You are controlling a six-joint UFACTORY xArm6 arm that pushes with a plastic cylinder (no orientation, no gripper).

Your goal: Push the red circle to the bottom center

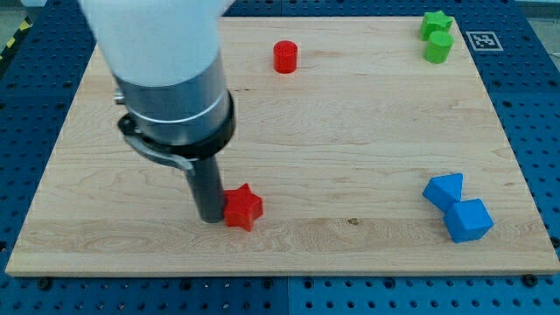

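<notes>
The red circle (285,57) stands near the view's top, a little left of centre, on the wooden board (350,157). My tip (210,218) is low on the left half of the board, touching the left side of a red star (243,207). The red circle is far from the tip, up and to the right of it. The arm's white and dark body (171,79) covers the upper left part of the board.
A green star (436,22) and a green cylinder (438,46) sit at the top right corner, touching. Two blue blocks (444,190) (468,220) lie together near the bottom right. A marker tag (483,39) lies beyond the board's right edge.
</notes>
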